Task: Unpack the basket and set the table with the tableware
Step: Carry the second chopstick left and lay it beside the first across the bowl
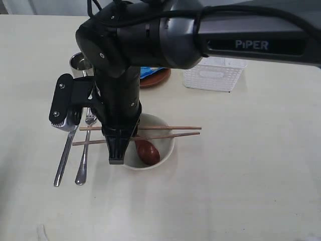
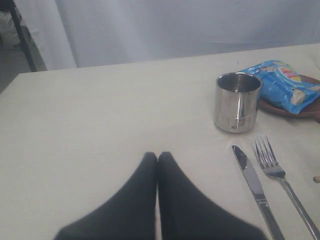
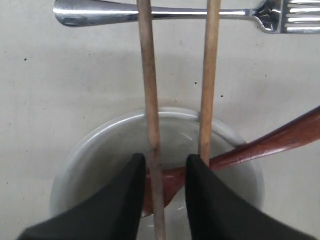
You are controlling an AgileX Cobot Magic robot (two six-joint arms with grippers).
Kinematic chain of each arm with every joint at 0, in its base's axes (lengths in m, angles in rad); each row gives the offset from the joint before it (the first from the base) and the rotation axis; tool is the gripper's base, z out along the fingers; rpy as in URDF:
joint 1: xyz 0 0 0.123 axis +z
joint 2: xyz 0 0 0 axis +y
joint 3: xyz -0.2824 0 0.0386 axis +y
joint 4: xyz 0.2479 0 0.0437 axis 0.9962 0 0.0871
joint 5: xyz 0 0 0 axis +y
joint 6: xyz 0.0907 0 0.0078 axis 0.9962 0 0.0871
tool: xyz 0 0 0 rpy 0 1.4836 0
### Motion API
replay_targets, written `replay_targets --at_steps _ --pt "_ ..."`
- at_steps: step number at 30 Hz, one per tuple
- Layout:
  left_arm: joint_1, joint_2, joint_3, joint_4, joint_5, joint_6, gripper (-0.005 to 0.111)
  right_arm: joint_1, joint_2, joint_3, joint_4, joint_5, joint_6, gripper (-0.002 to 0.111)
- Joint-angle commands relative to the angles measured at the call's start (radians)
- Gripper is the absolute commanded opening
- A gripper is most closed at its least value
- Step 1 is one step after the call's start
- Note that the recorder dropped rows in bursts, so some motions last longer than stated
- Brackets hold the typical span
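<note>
Soft, even light washes the cream table point(image 1: 251, 175), leaving only faint shadows beneath the bowl point(image 1: 166, 142). Highlights streak the steel cup point(image 2: 237, 102) and the fork handle point(image 3: 95, 12). In the wrist views, the left gripper point(image 2: 157, 160) and right gripper point(image 3: 165, 157) loom blurred.

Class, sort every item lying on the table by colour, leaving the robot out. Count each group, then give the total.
Silver steel: 3 (cup, fork, knife)
Brown: 4 (two chopsticks, spoon, plate)
White: 2 (bowl, basket)
Blue: 1 (chip bag)
Total: 10
</note>
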State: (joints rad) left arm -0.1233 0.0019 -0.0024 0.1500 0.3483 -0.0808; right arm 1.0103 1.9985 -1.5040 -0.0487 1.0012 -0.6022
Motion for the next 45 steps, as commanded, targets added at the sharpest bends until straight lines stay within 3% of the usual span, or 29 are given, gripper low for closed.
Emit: replay_targets --at_steps 1,12,19,21,27,36,45 --pt "-0.005 -0.002 0.002 -0.002 -0.001 -0.002 0.000 0.002 -0.002 -0.006 -0.043 0.010 0.031 0.033" --pt "-0.005 -0.002 0.002 -0.002 -0.001 -0.002 0.000 0.002 -0.107 -0.006 -0.066 0.032 0.116 0.033" --pt "-0.005 -0.002 0.002 -0.002 -0.001 -0.002 0.000 0.004 -0.129 0.022 0.127 0.043 0.055 0.033" --pt "-0.005 -0.002 0.002 -0.002 -0.001 -0.002 0.000 0.004 -0.129 0.053 0.130 0.043 0.037 0.029" --pt "-0.005 -0.002 0.002 -0.002 -0.001 -0.002 0.000 0.013 -0.129 0.120 0.204 -0.027 -0.001 0.000" --pt "-0.005 -0.002 0.002 -0.002 -0.001 -0.002 0.000 0.101 -0.099 0.120 0.261 -0.121 -0.045 0.000" --pt "-0.005 -0.002 0.002 -0.002 -0.001 -0.002 0.000 0.103 -0.004 0.120 0.268 -0.192 -0.045 0.000"
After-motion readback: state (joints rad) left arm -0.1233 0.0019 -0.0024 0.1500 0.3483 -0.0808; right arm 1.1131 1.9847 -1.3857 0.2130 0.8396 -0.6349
